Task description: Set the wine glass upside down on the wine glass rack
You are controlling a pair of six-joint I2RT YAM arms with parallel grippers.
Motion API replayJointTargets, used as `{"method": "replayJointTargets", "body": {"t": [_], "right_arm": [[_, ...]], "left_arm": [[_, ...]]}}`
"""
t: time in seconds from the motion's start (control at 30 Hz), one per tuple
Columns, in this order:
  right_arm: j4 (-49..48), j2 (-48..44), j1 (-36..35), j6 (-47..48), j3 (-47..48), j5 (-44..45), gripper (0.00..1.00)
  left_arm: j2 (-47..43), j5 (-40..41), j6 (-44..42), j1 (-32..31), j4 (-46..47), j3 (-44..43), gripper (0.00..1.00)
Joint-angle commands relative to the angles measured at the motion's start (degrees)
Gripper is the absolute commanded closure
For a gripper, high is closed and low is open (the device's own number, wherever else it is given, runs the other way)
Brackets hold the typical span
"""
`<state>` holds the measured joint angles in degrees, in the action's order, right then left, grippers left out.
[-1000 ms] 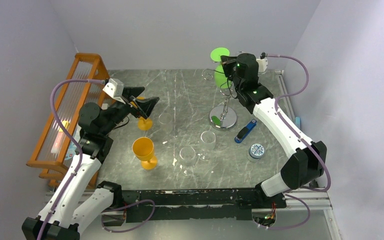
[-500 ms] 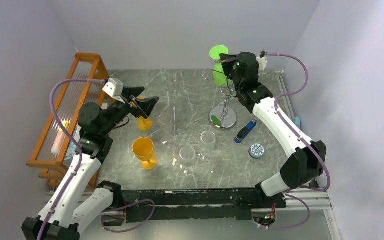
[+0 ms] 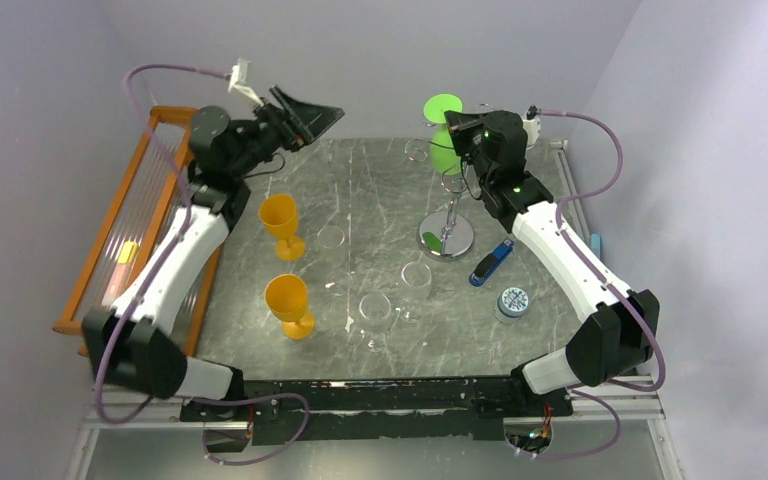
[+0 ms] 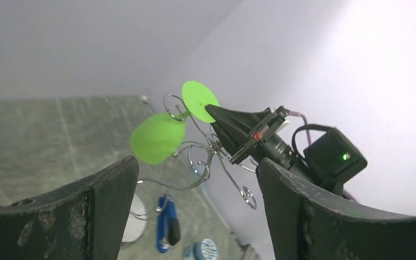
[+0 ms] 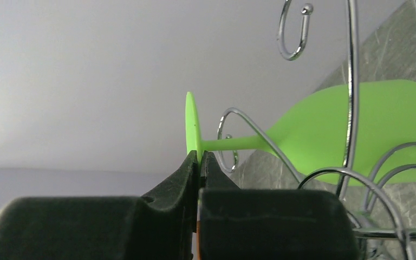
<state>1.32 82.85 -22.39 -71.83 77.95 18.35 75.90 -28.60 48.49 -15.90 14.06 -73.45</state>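
On the near table I see two orange goblets (image 3: 288,300) and three clear glasses (image 3: 375,310) standing upright. Beyond them, at far right, my right gripper (image 5: 199,162) is clamped on the foot of the green wine glass (image 5: 357,130), tilted bowl-down among the curled arms of the chrome wine glass rack (image 3: 447,235). At far left, my left gripper (image 3: 318,112) hangs high, jaws spread, holding nothing.

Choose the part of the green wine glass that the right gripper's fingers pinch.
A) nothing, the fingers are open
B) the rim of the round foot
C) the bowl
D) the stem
B: in the right wrist view the right gripper is closed on the edge of the green wine glass's flat round foot, while the stem and bowl lie beyond the fingers among the wire loops of the wine glass rack.
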Motion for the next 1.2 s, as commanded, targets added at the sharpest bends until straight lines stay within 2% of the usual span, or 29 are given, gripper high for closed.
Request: {"method": "replayJointTargets", "body": {"t": [0.0,0.1,0.2,0.37,0.47,0.67,0.97,1.1,1.17], "right_arm": [[-3.3,-2.1,1.5,0.4,-2.0,-1.7,1.0],[-4.4,-2.4,2.6,0.3,-3.0,-4.2,1.0],[-5.1,-2.6,3.4,0.3,-3.6,-6.1,1.0],[-6.8,-2.4,4.3,-0.1,-4.1,-9.9,1.0],[-7.3,-2.2,4.4,-0.1,-4.1,-11.9,1.0],[-7.4,-2.3,4.7,0.3,-4.2,-14.2,1.0],[-7.5,-1.7,5.0,1.3,-3.7,-16.4,1.0],[-7.2,-1.8,4.9,1.8,-3.8,-16.9,1.0],[-6.9,-2.0,5.0,2.2,-3.7,-17.0,1.0]], "left_arm": [[12.3,-7.9,17.1,-1.7,5.5,-6.5,0.17],[21.2,-9.8,23.4,-3.6,9.6,-13.8,0.27],[29.3,-10.8,27.8,-6.4,10.4,-21.2,0.29],[37.5,-8.8,29.5,-9.4,8.4,-30.2,0.31],[40.4,-8.3,29.8,-10.5,7.0,-34.1,0.4],[42.5,-8.0,30.6,-12.1,7.6,-35.8,0.6],[43.5,-6.9,28.9,-13.4,3.3,-37.5,0.62],[43.8,-7.8,30.4,-13.7,6.6,-36.8,0.79],[44.0,-8.0,30.1,-13.9,6.6,-37.6,0.92]]}}
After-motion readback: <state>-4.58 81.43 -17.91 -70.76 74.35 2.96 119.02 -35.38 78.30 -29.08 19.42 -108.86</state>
